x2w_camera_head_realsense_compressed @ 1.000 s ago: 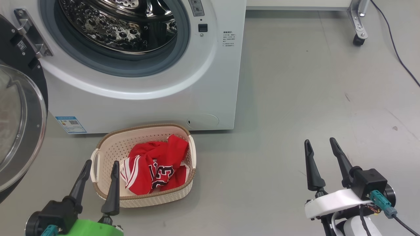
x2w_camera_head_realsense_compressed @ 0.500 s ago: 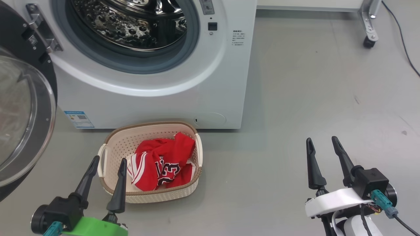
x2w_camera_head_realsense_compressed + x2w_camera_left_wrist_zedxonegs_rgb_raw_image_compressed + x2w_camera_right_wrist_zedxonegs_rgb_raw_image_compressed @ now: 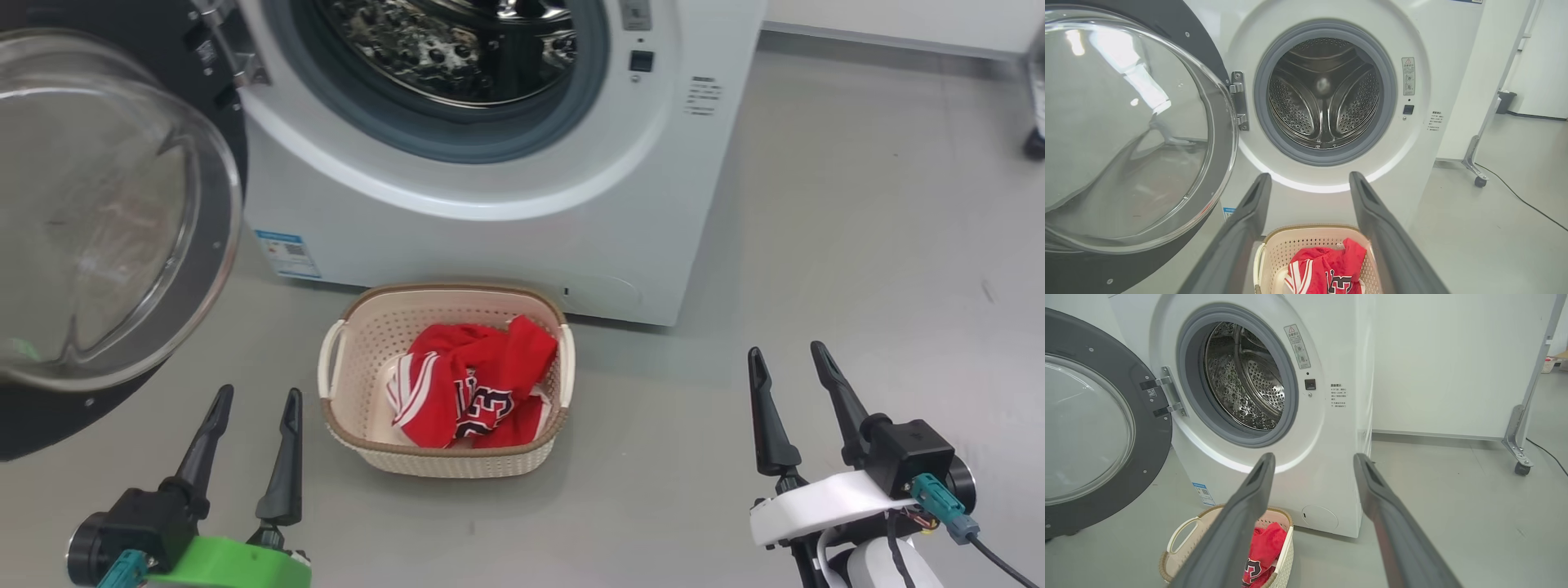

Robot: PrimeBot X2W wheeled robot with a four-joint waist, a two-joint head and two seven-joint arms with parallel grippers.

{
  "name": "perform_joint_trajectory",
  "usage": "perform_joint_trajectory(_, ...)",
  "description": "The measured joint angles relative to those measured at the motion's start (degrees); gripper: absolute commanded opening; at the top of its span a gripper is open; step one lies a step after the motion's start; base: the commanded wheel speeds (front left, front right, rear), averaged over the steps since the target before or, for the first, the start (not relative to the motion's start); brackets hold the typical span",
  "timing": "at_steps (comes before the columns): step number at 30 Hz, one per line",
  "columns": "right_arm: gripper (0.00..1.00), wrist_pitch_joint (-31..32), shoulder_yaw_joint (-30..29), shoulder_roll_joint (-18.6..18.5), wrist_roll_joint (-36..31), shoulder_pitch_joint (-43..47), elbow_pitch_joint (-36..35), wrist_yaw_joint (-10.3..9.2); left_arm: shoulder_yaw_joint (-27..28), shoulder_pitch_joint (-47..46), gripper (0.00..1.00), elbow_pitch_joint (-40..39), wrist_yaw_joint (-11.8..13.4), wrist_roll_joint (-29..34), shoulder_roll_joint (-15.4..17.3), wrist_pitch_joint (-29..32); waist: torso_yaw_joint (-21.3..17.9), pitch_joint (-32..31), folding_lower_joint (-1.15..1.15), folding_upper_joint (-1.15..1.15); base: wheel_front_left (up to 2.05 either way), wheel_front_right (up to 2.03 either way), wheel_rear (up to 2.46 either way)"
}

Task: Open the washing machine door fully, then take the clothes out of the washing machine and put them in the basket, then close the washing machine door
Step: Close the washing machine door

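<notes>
The washing machine door (image 3: 114,212) is found swung wide from its hinge on the left of the washing machine (image 3: 506,237), up and leftward of the left gripper (image 3: 258,394) — the nearer tool, the right gripper (image 3: 784,351) being well apart. Both are held spread, nothing between the fingers. A glossy black rim and bulging clear glass are shown; the drum (image 3: 1323,90) seems empty, the clothes (image 3: 465,384) being heaped in the basket (image 3: 445,291).

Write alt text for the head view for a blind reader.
A white front-loading washing machine stands with its round door swung open to the left; on the floor before it, a cream basket holds red clothes. The left gripper and right gripper hover open at the bottom corners.
</notes>
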Motion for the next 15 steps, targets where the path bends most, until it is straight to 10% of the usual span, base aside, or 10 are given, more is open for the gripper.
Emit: perform_joint_trajectory(15,1.0,0.0,0.87,0.01,-0.08,-0.82,1.58,1.0,-0.08,0.01,1.0,1.03,0.0,0.41,-0.41,0.0,11.63,-0.56,0.0,0.0,0.0,0.0,0.0)
